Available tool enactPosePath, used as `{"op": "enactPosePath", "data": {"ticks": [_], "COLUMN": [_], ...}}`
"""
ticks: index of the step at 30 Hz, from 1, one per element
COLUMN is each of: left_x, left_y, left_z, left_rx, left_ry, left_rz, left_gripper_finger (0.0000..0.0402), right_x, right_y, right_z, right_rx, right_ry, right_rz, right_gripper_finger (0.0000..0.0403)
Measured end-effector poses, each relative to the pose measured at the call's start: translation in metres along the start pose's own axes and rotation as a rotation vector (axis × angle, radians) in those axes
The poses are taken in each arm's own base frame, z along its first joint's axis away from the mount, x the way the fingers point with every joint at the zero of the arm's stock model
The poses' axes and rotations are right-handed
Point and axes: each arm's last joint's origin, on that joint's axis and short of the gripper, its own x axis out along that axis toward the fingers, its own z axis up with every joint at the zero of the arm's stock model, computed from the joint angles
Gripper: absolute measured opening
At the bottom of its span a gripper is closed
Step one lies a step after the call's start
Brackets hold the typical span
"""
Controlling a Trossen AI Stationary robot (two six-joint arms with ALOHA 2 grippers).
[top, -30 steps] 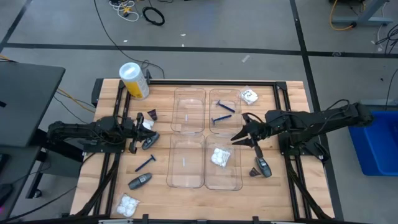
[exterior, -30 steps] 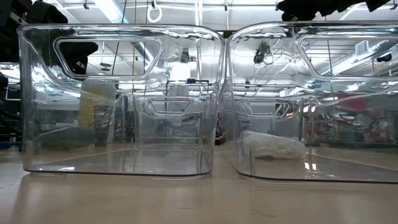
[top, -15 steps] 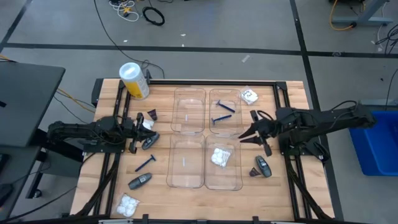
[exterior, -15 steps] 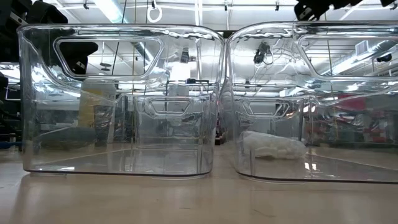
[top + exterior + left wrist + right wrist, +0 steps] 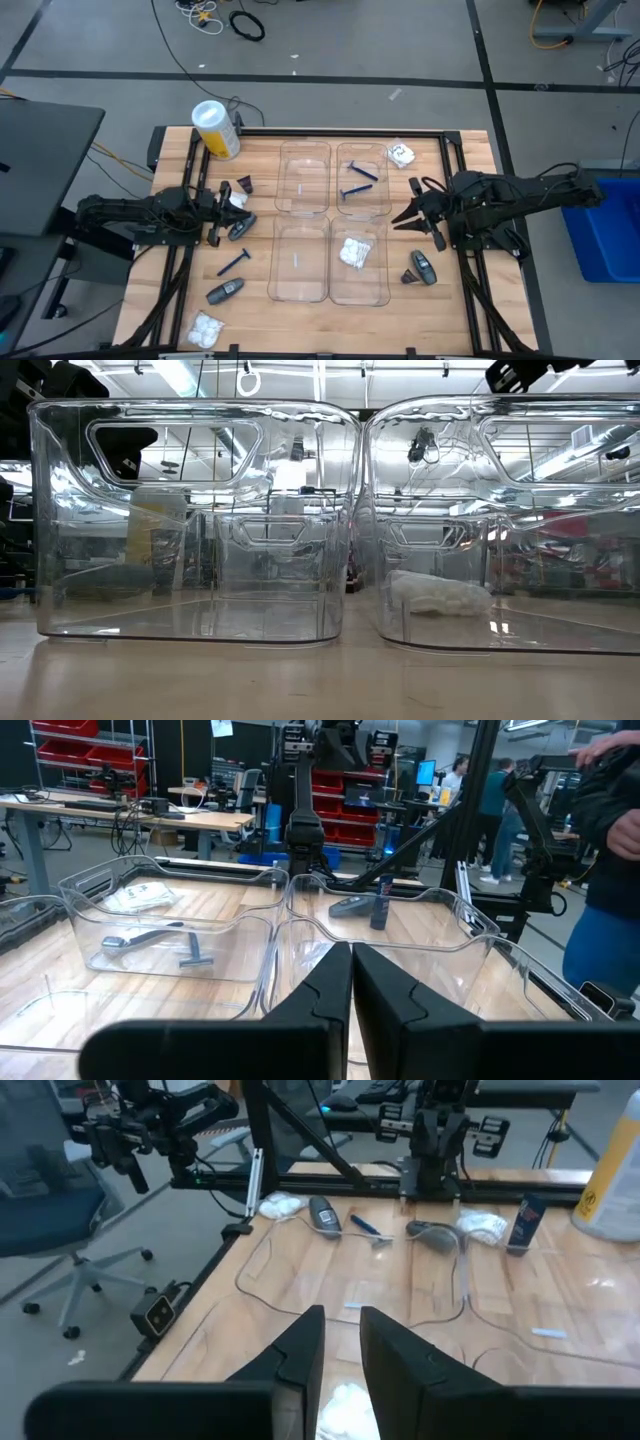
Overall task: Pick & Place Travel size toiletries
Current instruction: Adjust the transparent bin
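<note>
Right tool [image 5: 408,217] hovers over bare wood at the 3 o'clock side of the table [image 5: 450,310], just beside the clear compartment trays [image 5: 332,222]; its two fingers stand slightly parted — a narrow gap shows between them in the right wrist view — and nothing is held. Left tool [image 5: 226,206] stays still well above the table near the 9 o'clock edge, fingers clenched together on nothing, the tips meeting in the left wrist view [image 5: 351,982].

Travel-size toiletries lie scattered around and inside the trays. Two thin blue razors [image 5: 358,181] sit in the far right compartment, and a white crinkly packet [image 5: 354,252] lies in the near right compartment, where the low view shows it flat on the tray floor [image 5: 440,594]. Outside the trays, another white packet [image 5: 401,153] rests near the 1 o'clock corner and a dark grey oval tube [image 5: 422,269] lies near 4 o'clock, near the right tool but apart from it.

On the left side, a small dark cone piece [image 5: 244,185], a white packet [image 5: 237,198] and a grey tube [image 5: 241,229] cluster just beside the left tool. A blue razor [image 5: 234,263], a second grey tube [image 5: 226,291] and a packet [image 5: 206,328] trail toward the 7 o'clock corner. A yellow-and-white cylinder [image 5: 215,129] lies at the 11 o'clock corner.
</note>
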Motion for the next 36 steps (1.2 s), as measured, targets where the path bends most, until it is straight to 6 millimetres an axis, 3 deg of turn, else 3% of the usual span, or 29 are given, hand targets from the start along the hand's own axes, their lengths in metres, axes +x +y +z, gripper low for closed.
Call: {"op": "enactPosePath", "data": {"ticks": [10,22,26,36], "left_x": [0.0,0.0,0.0,0.0], "left_y": [0.0,0.0,0.0,0.0], "left_z": [0.0,0.0,0.0,0.0], "left_rx": [0.0,0.0,0.0,0.0], "left_ry": [0.0,0.0,0.0,0.0], "left_rz": [0.0,0.0,0.0,0.0], "left_gripper_finger": [0.0022,0.0022,0.0022,0.0022], "right_x": [-0.005,-0.007,-0.005,0.006], "right_y": [-0.005,-0.006,-0.009,-0.029], "right_z": [-0.016,-0.028,-0.033,-0.07], "right_rx": [0.016,0.027,0.099,0.311], "right_ry": [0.156,0.279,0.297,0.403], "right_rz": [-0.182,-0.204,-0.245,-0.435], "right_gripper_finger": [0.007,0.0069,0.006,0.003]}}
